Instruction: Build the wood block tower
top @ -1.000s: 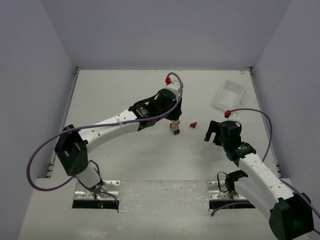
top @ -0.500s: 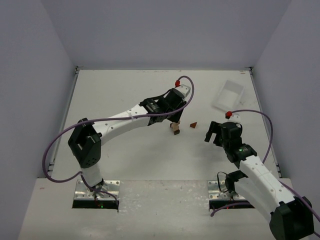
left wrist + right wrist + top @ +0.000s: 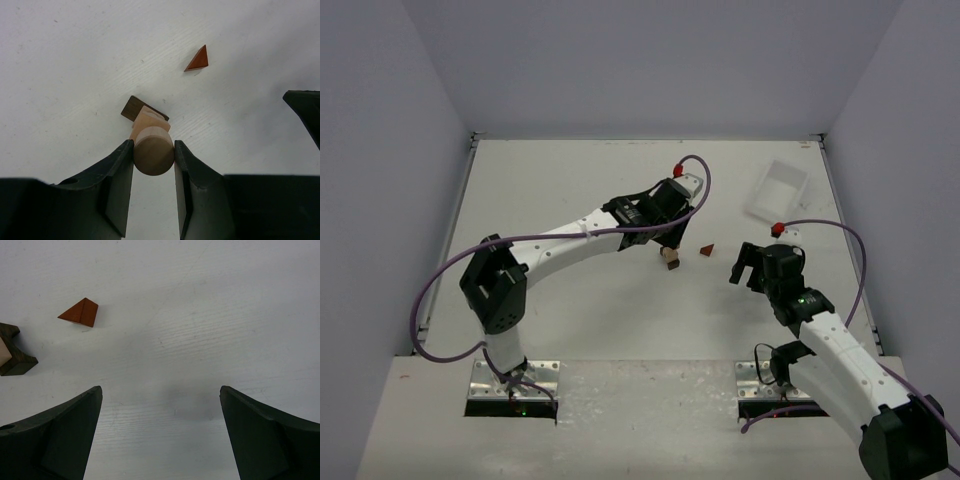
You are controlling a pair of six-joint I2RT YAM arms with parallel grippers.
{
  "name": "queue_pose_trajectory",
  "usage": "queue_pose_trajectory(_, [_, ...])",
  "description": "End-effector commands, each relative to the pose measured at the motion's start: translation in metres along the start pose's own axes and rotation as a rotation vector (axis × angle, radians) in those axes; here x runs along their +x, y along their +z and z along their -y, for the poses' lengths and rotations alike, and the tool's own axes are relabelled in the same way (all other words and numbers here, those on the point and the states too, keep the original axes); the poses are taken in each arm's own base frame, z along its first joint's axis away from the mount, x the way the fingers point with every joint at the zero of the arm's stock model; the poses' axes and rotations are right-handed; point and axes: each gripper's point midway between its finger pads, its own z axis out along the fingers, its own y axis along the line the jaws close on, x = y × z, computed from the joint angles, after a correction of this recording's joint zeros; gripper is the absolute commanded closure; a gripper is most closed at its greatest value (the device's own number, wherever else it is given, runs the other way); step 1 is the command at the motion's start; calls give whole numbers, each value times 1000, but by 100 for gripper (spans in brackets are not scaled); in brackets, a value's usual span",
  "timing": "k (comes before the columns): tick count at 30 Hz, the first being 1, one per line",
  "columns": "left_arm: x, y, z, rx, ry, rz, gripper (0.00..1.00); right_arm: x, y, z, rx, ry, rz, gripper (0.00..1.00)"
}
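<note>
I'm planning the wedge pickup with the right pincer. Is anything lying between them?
Nothing visible. Only bare table lies between the open right pincer and the wedge. The stack sits farther left, off that path.

Left gripper (image 3: 153, 150): jaws pressed against both sides of a round tan block (image 3: 153, 154).
Wood block tower (image 3: 149, 119): pale block on a dark brown block (image 3: 132, 107), directly beneath the round one.
Wedge (image 3: 198, 59): reddish-brown, apart on the white desk (image 3: 70, 60).

Wood tones on white.
Centre: pale tan round wooden block (image 3: 153, 151), dark brown wooden block (image 3: 131, 107); upper right: reddish-brown wooden wedge (image 3: 198, 59); white faintly grained surface (image 3: 75, 60).
</note>
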Motion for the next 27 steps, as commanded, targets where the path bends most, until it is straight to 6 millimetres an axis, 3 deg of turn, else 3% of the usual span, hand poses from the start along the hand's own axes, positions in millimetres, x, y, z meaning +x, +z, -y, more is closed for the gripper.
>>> queue_pose_trajectory(1, [-19, -5, 12, 41, 0, 46, 96, -6, 0, 2, 12, 21, 26, 1])
queue_pose_trajectory(20, [-18, -1, 5, 0, -5, 49, 95, -6, -1, 2, 10, 17, 26, 1])
queue_pose_trajectory(27, [-16, 2, 4, -10, -3, 42, 91, -6, -1, 1, 5, 11, 22, 1])
